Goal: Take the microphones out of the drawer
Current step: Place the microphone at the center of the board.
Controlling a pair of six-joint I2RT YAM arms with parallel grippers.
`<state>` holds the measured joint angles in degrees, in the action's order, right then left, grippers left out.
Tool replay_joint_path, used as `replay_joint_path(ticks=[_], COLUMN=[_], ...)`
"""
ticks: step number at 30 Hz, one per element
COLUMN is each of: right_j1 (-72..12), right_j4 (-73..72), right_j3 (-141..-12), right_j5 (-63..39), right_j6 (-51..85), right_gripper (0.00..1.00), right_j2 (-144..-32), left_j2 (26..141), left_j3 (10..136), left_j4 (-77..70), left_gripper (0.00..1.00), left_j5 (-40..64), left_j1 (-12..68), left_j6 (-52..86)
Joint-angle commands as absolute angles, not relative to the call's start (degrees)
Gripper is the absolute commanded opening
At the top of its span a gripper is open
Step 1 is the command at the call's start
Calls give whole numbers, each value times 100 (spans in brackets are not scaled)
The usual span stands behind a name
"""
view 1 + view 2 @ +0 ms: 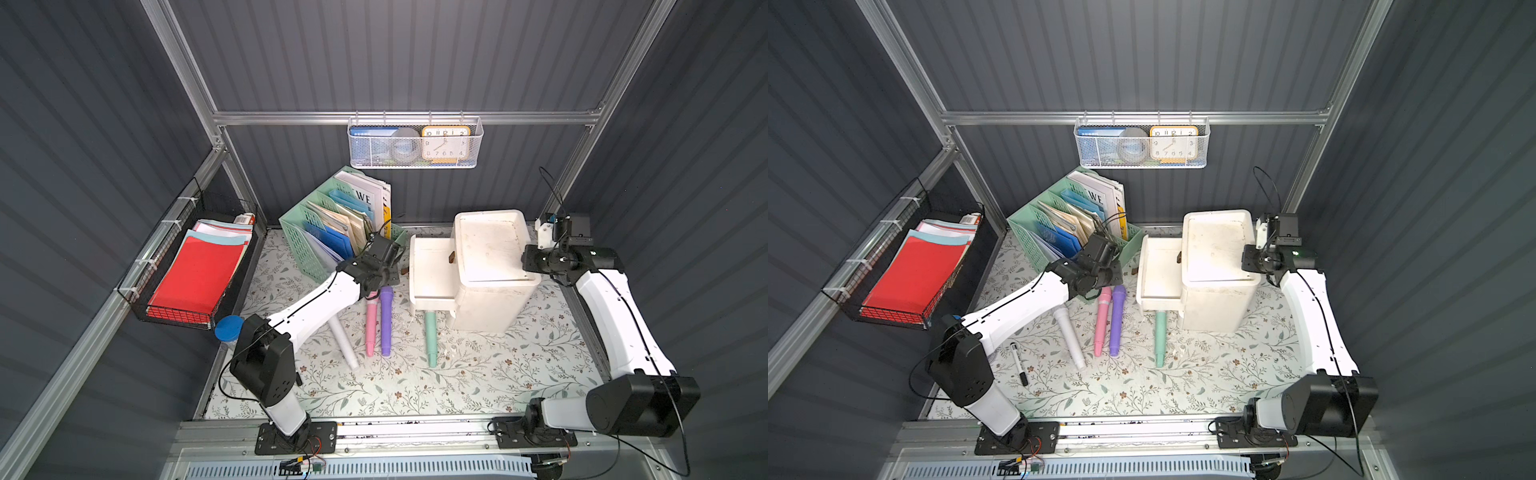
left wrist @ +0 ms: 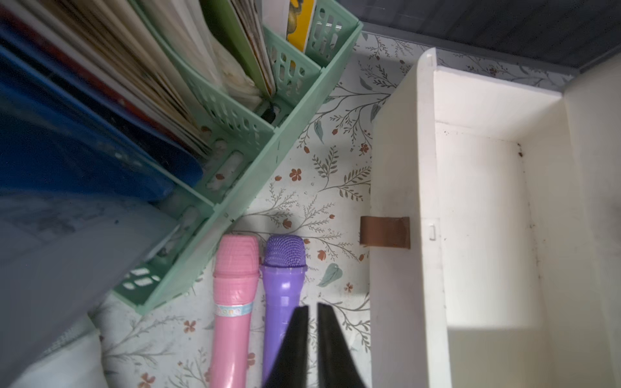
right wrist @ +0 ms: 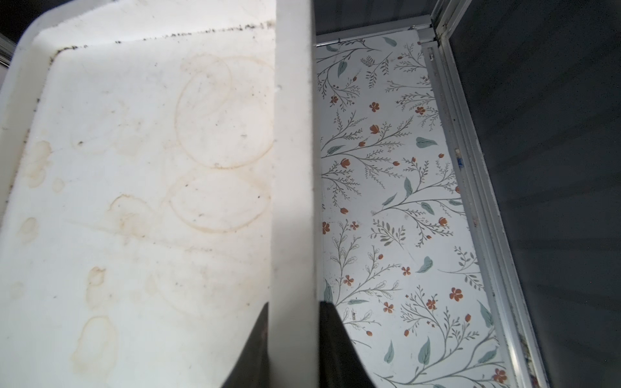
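The white cabinet's (image 1: 490,249) top drawer (image 1: 415,266) stands pulled out, and its inside (image 2: 480,218) shows bare in the left wrist view. A purple microphone (image 1: 386,324) (image 2: 284,278) lies on the floral table beside a pink one (image 1: 371,328) (image 2: 235,285). My left gripper (image 2: 312,307) hovers well above the table near the purple microphone's head, shut, with nothing between its fingers. A white microphone (image 1: 344,345) and a green one (image 1: 431,338) also lie on the table; the green one's head is hidden under the drawer. My right gripper (image 3: 292,304) is shut on the cabinet's raised top rim (image 3: 295,134).
A green file organizer (image 1: 316,249) full of papers stands just behind my left wrist. A black wire basket (image 1: 195,274) with red paper hangs at the left wall, a white mesh basket (image 1: 415,143) with a clock at the back. A marker (image 1: 1019,365) and a blue-lidded jar (image 1: 228,328) lie near the left arm's base.
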<state>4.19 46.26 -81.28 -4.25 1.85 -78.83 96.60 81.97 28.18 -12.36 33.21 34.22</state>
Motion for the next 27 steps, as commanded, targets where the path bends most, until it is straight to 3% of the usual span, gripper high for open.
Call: replay_joint_path(ticks=[1, 9, 19, 27], right_j1=[422, 417, 422, 422], right_j4=[5336, 5346, 5319, 5317], right_j3=[-7763, -7724, -7684, -7684], right_j5=[-1062, -1033, -1028, -1028], right_j6=[670, 672, 676, 676], right_gripper=[2, 2, 2, 2], right_j2=[-7988, -7952, -7963, -7978], left_j2=[9863, 10644, 10890, 10995], left_j3=[8567, 9061, 9059, 9016], left_j4=[2530, 2535, 2684, 2214], left_gripper=[0, 0, 0, 0], left_j5=[-547, 205, 342, 1206], left_j1=[3287, 3253, 3230, 3234], left_j6=[3220, 3543, 3835, 3661])
